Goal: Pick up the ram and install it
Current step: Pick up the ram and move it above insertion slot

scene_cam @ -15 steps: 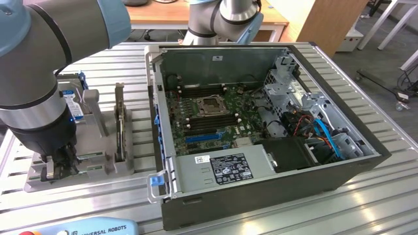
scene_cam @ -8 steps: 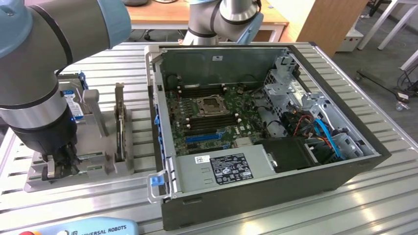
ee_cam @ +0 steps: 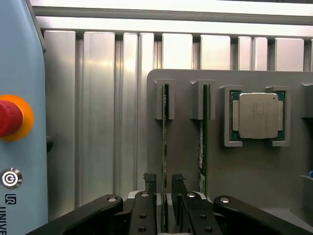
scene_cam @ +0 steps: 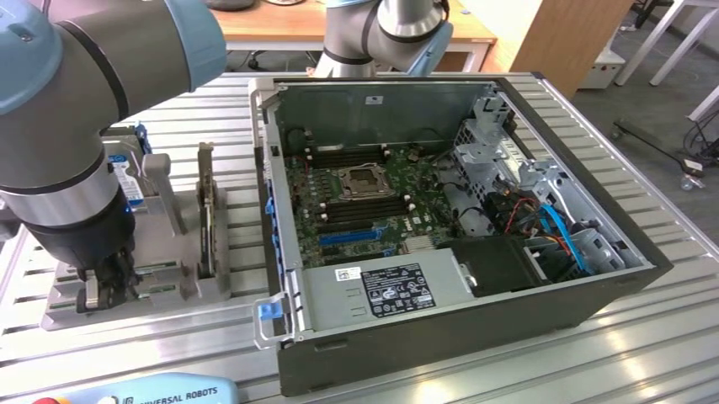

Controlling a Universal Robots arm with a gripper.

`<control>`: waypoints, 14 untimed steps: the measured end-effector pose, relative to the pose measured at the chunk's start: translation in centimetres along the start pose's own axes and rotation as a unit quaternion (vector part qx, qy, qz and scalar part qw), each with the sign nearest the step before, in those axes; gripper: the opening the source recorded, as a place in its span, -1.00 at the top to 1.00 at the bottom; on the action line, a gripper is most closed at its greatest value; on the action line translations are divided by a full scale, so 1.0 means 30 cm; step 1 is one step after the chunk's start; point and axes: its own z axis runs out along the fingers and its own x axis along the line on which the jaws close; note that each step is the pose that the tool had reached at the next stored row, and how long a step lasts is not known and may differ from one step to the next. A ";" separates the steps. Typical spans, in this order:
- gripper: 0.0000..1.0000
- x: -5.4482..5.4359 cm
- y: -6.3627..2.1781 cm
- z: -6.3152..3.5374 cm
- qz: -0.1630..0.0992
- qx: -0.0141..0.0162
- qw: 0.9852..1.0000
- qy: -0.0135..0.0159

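- Gripper (ee_cam: pixel 163 177): you have it low over the holder (ee_cam: pixel 186 161), one finger on each flat side of the ram (ee_cam: pixel 165 132). The jaws stand apart. A thin dark gap shows on both sides of the stick, so nothing is clamped.
- Step in hand, judged: the pick-up, at the point of grasp. The ram sits in its slot, not yet lifted, and the install has not begun.
- Ram position: on edge in the holder, with its middle between your fingers and its far end in a grey slot bracket.
- Ram axis: the long axis runs straight between the fingers along the holder. The thin edge faces up and the flat faces look sideways at the pads.
- Demand of the grasp, judged: close squarely on the flat faces, centred. Keep any pull in line with the slot, so the stick does not bind.
- Second stick (ee_cam: pixel 203 137): parallel and just beside the ram, so keep the outer finger off it.
- CPU (ee_cam: pixel 257 115): in its own pocket, further along the holder.
- Case (scene_cam: pixel 450 337): open, on the exterior view's right, well apart from the holder. Its board (scene_cam: pixel 359 189) lies exposed.
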 end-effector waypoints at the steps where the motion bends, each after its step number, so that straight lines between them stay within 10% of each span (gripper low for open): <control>1: 0.46 -0.002 0.000 0.001 0.000 0.000 1.000 0.000; 14: 0.46 -0.008 -0.002 0.033 0.000 0.000 1.000 0.000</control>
